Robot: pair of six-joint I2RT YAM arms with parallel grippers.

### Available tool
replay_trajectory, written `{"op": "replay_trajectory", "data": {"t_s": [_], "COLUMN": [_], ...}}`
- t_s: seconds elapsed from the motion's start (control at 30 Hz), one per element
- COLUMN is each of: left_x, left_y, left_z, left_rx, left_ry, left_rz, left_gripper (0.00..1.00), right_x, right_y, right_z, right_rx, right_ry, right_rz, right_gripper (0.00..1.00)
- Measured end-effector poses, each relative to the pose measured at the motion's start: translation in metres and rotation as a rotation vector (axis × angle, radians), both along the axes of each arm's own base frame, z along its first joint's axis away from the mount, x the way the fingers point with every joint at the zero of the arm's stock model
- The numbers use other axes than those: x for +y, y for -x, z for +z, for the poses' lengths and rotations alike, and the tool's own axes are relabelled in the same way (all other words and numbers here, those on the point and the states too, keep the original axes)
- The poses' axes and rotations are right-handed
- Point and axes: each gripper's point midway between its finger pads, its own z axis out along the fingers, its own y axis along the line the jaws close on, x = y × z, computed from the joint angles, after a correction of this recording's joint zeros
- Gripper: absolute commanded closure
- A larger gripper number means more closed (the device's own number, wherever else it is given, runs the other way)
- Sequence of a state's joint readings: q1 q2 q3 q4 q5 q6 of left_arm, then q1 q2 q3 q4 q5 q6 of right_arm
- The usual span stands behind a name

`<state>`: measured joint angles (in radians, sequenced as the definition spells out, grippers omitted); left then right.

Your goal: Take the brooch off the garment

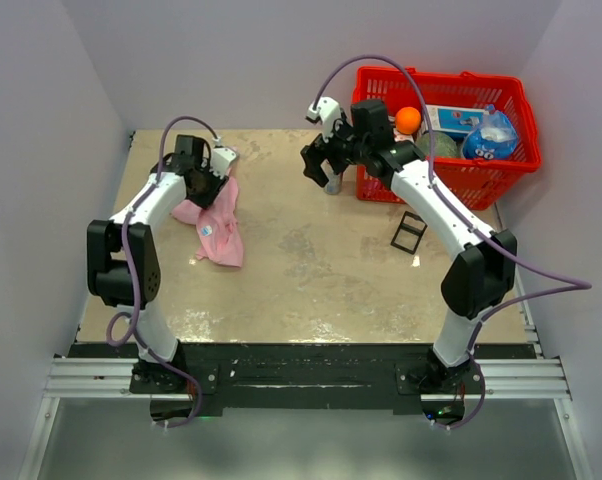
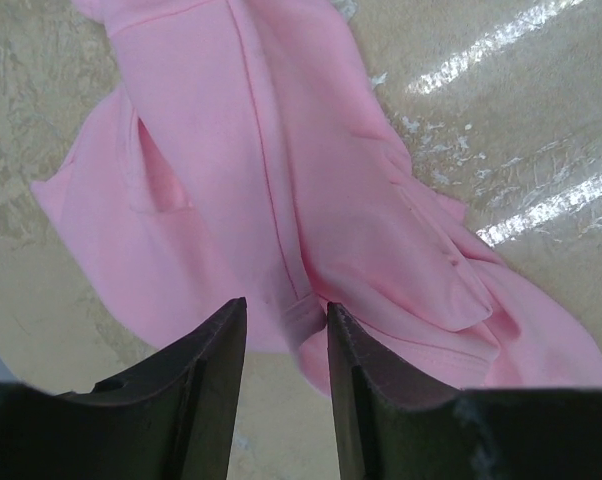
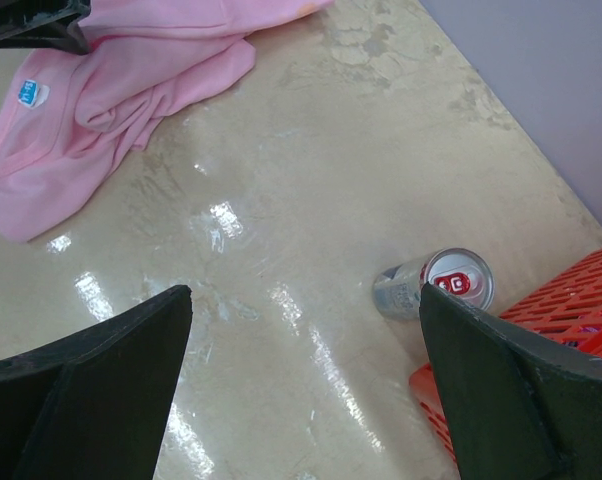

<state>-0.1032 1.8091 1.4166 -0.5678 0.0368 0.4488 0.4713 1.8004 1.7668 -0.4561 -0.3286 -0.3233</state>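
Observation:
The pink garment [image 1: 221, 228] lies crumpled on the left of the table, its white-and-blue patch [image 3: 29, 92] facing up. My left gripper [image 1: 209, 185] is down at the cloth's far end. In the left wrist view the garment [image 2: 281, 150] fills the frame, and the left gripper [image 2: 286, 315] stands partly open with a hem fold between its tips, touching the right finger. The brooch is not clear in any view; a faint orange-tan fleck [image 3: 303, 8] at the garment's [image 3: 131, 80] edge may be it. My right gripper [image 1: 321, 165] hangs wide open and empty [image 3: 306, 300] over bare table.
A silver soda can [image 3: 436, 285] stands upright beside the red basket [image 3: 541, 330]. The basket [image 1: 441, 75] at the back right holds an orange fruit [image 1: 408, 119] and a blue bag [image 1: 491, 135]. A small black frame [image 1: 409, 233] lies on the table right of centre.

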Motion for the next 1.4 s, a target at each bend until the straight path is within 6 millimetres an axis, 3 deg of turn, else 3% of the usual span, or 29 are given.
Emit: {"op": "replay_trajectory", "data": {"t_s": [0.13, 0.27, 0.37, 0.47, 0.57, 0.67, 0.77, 0.8, 0.83, 0.93, 1.0, 1.07, 1.13, 1.27, 1.4], "left_x": [-0.001, -0.003, -0.003, -0.004, -0.009, -0.029, -0.061, -0.081, -0.088, -0.132, -0.154, -0.163, -0.160, -0.133, -0.092], "left_y": [0.001, -0.001, -0.002, -0.008, -0.023, -0.048, -0.066, -0.067, -0.066, -0.044, -0.019, 0.005, 0.028, 0.063, 0.077], "left_z": [-0.012, -0.018, -0.018, -0.014, 0.008, 0.058, 0.130, 0.172, 0.181, 0.245, 0.273, 0.290, 0.307, 0.341, 0.362], "left_rx": [0.033, 0.054, 0.059, 0.059, 0.027, -0.064, -0.194, -0.261, -0.279, -0.363, -0.391, -0.405, -0.434, -0.545, -0.643], "left_ry": [0.001, 0.006, 0.005, 0.001, 0.023, 0.113, 0.256, 0.333, 0.350, 0.467, 0.521, 0.545, 0.540, 0.460, 0.367], "left_rz": [-0.003, -0.006, -0.005, -0.013, -0.029, -0.082, -0.170, -0.242, -0.266, -0.445, -0.543, -0.597, -0.616, -0.589, -0.512], "left_gripper": [0.61, 0.87, 1.00, 1.00, 1.00, 1.00, 1.00, 1.00, 1.00, 1.00, 1.00, 1.00, 1.00, 1.00, 1.00], "right_x": [0.001, 0.002, 0.002, 0.002, 0.002, 0.003, 0.004, 0.006, 0.008, 0.010, 0.011, 0.011, 0.011, 0.011, 0.010], "right_y": [-0.002, -0.004, -0.005, -0.006, -0.014, -0.027, -0.041, -0.046, -0.051, -0.059, -0.060, -0.060, -0.061, -0.061, -0.061], "right_z": [-0.007, -0.014, -0.016, -0.016, -0.015, -0.014, -0.015, -0.015, -0.015, -0.019, -0.022, -0.022, -0.021, -0.022, -0.022], "right_rx": [0.013, 0.024, 0.027, 0.026, 0.016, 0.004, -0.003, -0.005, -0.007, -0.002, 0.003, 0.004, 0.001, 0.000, -0.004], "right_ry": [0.007, 0.013, 0.015, 0.016, 0.014, 0.005, -0.005, -0.013, -0.019, -0.031, -0.032, -0.033, -0.035, -0.030, -0.025], "right_rz": [-0.001, -0.002, -0.002, -0.006, -0.029, -0.074, -0.118, -0.127, -0.135, -0.152, -0.158, -0.160, -0.160, -0.158, -0.155], "right_gripper": [0.01, 0.01, 0.01, 0.02, 0.02, 0.01, 0.01, 0.01, 0.01, 0.01, 0.01, 0.01, 0.01, 0.01, 0.01]}}
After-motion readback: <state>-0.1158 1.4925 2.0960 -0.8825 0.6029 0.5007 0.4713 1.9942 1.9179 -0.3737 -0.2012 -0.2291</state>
